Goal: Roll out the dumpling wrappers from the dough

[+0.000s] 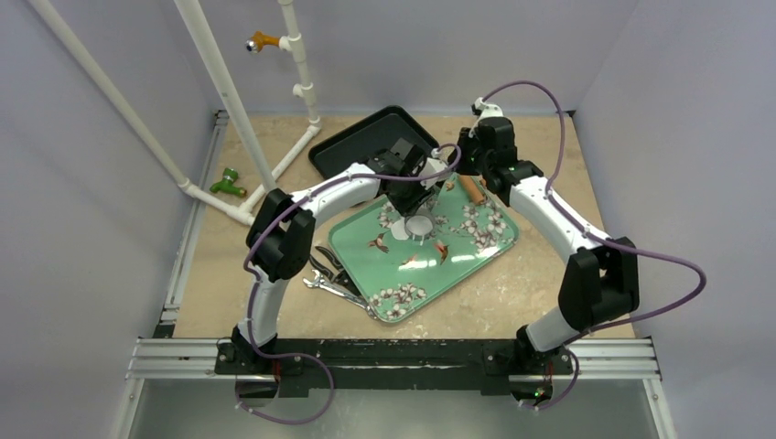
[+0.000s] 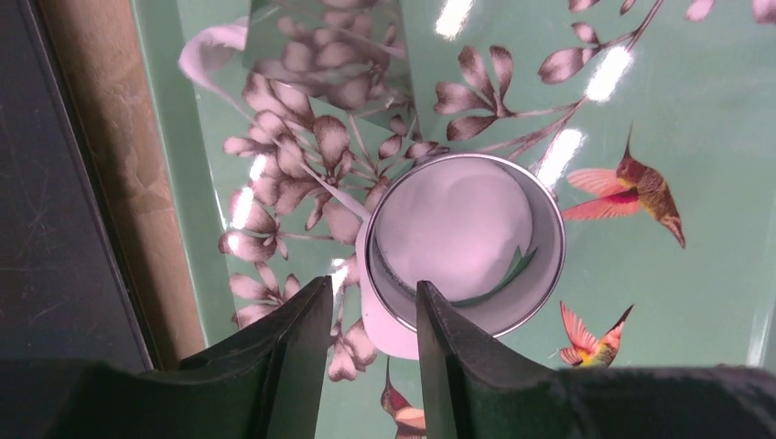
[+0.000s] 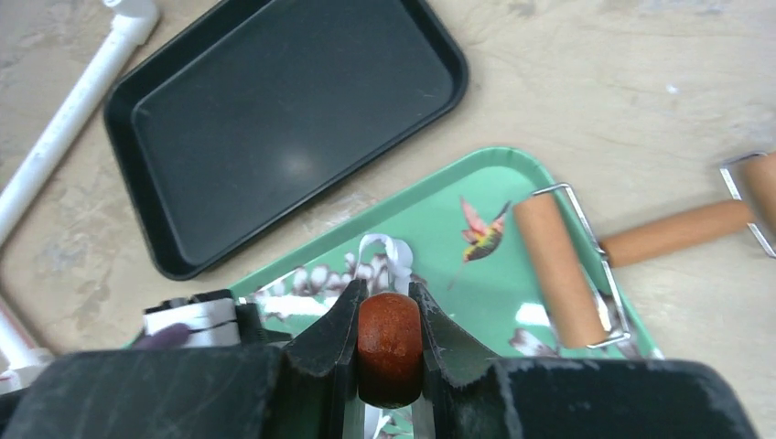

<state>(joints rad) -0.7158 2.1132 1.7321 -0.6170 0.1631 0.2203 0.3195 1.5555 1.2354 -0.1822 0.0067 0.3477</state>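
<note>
Sitting inside the ring cutter (image 2: pixel 542 274) in the left wrist view is one dumpling wrapper (image 2: pixel 453 219). It is white, matte and roundish, with a slightly uneven surface rather than dead flat. A white lip of dough pokes out under the ring's near-left side. Ring and wrapper rest on the green floral tray (image 2: pixel 695 110). The left hand (image 2: pixel 373 302) is right at the ring's near wall, jaws parted with tray showing through the gap, so it reads as released with nothing pinched. A thin white dough strip (image 2: pixel 212 50) curls near the tray's edge and looks like trimmings.

Right wrist view: the right hand (image 3: pixel 387 302) is clenched on a red-brown wooden knob (image 3: pixel 389 352), probably the handle end of a scraper. The rest of that tool is hidden. A wooden pastry roller (image 3: pixel 558 270) with a wire frame lies at the green tray's corner, its handle out over the worktop (image 3: pixel 641 82). Just beyond sits the black tray (image 3: pixel 274 128).

Top view: the ring with its wrapper is on the far half of the green tray, under the left hand. The right hand is by the tray's far corner.

Progress, my read: one wrapper is rolled and cut, the ring is not yet lifted off, and the scrap is not cleared. Only this one wrapper is in sight and no raw dough ball is visible, so I can't tell how many remain.
</note>
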